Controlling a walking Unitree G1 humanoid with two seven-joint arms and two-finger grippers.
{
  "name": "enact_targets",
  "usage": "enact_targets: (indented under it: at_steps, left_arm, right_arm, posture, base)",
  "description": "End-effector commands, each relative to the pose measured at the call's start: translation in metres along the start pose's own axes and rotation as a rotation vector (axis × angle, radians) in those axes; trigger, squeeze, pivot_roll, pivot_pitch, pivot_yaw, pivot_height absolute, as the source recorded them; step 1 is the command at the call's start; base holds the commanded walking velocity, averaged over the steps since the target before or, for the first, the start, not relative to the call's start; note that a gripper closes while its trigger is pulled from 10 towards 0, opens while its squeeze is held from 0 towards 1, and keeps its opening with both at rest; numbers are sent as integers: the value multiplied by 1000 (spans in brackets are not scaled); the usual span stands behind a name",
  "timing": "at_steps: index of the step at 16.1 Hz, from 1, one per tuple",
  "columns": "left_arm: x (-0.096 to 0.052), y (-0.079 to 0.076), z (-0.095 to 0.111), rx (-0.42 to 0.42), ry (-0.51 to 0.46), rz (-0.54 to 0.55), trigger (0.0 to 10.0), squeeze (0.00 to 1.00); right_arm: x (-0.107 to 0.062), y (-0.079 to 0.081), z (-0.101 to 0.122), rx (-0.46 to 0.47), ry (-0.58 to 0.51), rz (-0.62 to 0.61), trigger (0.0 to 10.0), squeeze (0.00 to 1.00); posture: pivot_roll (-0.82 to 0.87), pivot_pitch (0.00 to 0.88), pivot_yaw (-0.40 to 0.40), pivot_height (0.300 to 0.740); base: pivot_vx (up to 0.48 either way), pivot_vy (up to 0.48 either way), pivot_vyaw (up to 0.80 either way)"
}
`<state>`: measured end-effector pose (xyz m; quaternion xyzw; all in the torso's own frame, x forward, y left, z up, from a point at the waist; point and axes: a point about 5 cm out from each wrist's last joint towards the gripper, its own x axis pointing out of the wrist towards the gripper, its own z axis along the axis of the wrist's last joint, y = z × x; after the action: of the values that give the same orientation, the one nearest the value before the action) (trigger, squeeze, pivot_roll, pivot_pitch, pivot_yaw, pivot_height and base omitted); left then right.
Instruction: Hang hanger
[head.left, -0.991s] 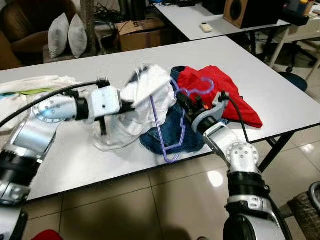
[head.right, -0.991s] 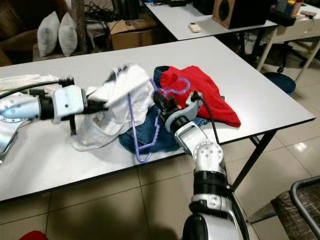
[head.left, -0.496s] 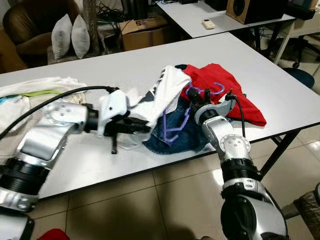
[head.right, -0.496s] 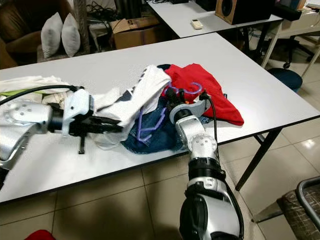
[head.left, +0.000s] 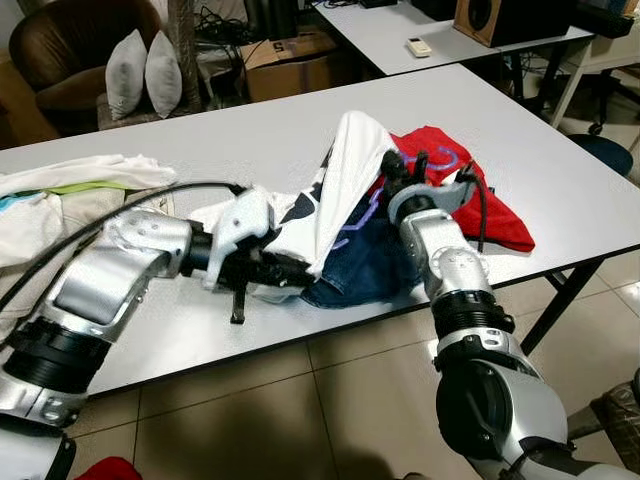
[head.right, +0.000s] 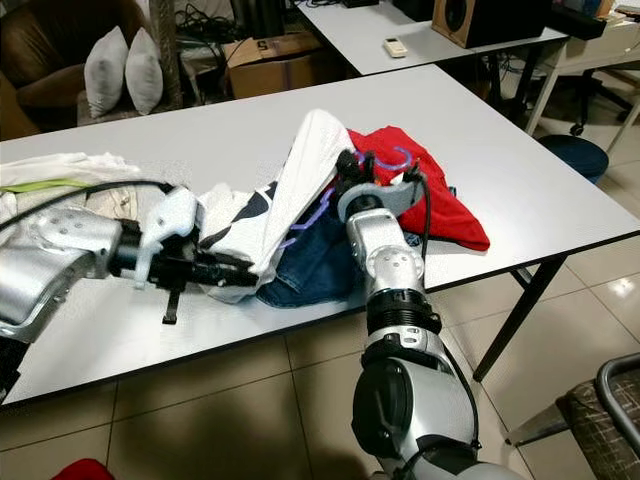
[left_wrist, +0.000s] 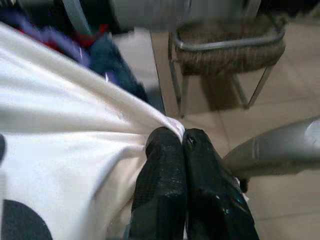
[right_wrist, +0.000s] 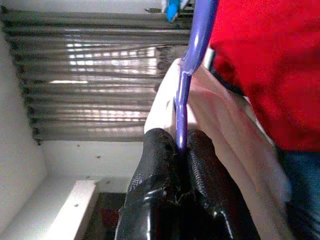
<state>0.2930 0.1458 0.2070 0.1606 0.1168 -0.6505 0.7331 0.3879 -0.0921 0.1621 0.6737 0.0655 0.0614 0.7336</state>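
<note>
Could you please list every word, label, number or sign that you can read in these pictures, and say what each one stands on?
"5": a dark mark that may read so, on the cardboard box on the floor behind the white table; too small to be sure.
White T-shirt: black shapes printed on it, folded over, no letters to read.
Remote control on the far table: buttons too small to read.

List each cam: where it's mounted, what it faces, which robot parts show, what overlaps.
Left eye: head, facing down at the white table; both silver arms show.
Right eye: same, stereo pair.
Left wrist: along the left tool, shut on the white shirt.
Right wrist: along the right tool, shut on the purple hanger.
Shared: shirt, hanger, red garment.
</note>
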Motion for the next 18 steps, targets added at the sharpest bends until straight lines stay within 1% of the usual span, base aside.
enact_targets:
  at_steps: [1, 2, 3, 4, 6, 7, 8, 9, 10, 11, 12, 13, 14, 15, 16, 17, 18]
  left_arm:
    - [0, -4, 11, 1, -61, -34, 0, 0]
    - [3, -6, 25, -23, -160, -64, 0, 0]
    - [10, -10, 38, -58, -261, -107, 0, 0]
    - [13, -12, 42, -77, -291, -134, 0, 0]
    - [19, -20, 46, -125, -322, -213, 0, 0]
    - [19, -21, 47, -141, -328, -227, 0, 0]
    - [19, -17, 48, -147, -340, -187, 0, 0]
    - [18, -10, 48, -128, -343, -124, 0, 0]
    - [14, 5, 49, -98, -346, 17, 0, 0]
    - [8, 18, 49, -58, -328, 134, 1608, 0]
    - [-1, 29, 50, -31, -316, 231, 902, 0]
    - [-8, 35, 52, -22, -318, 282, 1647, 0]
    - [-20, 43, 56, -6, -319, 352, 1608, 0]
    - [-34, 51, 60, 33, -294, 426, 1765, 0]
    - [-37, 53, 61, 41, -291, 439, 1765, 0]
    - [-44, 59, 64, 67, -292, 489, 1961, 0]
    - [-48, 61, 66, 84, -289, 517, 2039, 0]
  right_arm:
    - [7, 30, -57, 57, 102, 80, 10000, 0]
    - [8, 31, -58, -1, 102, 78, 10000, 0]
    - [9, 32, -60, -76, 98, 75, 10000, 0]
    - [9, 32, -60, -96, 90, 72, 10000, 0]
    - [11, 33, -60, -90, 75, 68, 10000, 0]
    - [12, 34, -59, -94, 71, 69, 10000, 0]
    - [12, 35, -60, -127, 79, 77, 10000, 0]
    - [11, 34, -63, -174, 97, 85, 10000, 0]
    - [9, 34, -67, -264, 133, 106, 10000, 0]
    - [7, 34, -68, -325, 165, 135, 10000, 0]
    - [4, 35, -68, -379, 196, 174, 10000, 0]
    - [0, 38, -67, -409, 219, 209, 10000, 0]
    - [-6, 43, -65, -459, 256, 265, 10000, 0]
    - [-19, 53, -62, -503, 321, 349, 10000, 0]
    - [-22, 55, -62, -506, 331, 363, 10000, 0]
    - [-27, 58, -55, -420, 332, 362, 10000, 0]
    - [-30, 58, -52, -403, 333, 357, 10000, 0]
  posture:
    - [-46, 0, 117, 740]
    - [-44, 0, 113, 740]
    - [-44, 0, 109, 740]
    - [-44, 0, 109, 740]
    - [-47, 0, 109, 740]
    - [-51, 0, 111, 740]
    - [-57, 0, 112, 740]
    - [-58, 0, 111, 740]
    - [-60, 0, 108, 740]
    - [-64, 0, 105, 740]
    - [-66, 0, 101, 740]
    - [-69, 0, 99, 740]
    - [-76, 0, 97, 740]
    - [-84, 0, 95, 740]
    - [-85, 0, 94, 740]
    - [-93, 0, 90, 740]
    - [-94, 0, 89, 740]
  base:
    - [0, 0, 0]
    - [0, 0, 0]
    - [0, 0, 0]
    - [0, 0, 0]
    - [0, 0, 0]
    - [0, 0, 0]
    - [0, 0, 0]
    - [0, 0, 0]
    - [0, 0, 0]
    - [0, 0, 0]
    - [0, 0, 0]
    - [0, 0, 0]
    - [0, 0, 0]
    - [0, 0, 0]
    - [0, 0, 0]
    - [0, 0, 0]
    - [0, 0, 0]
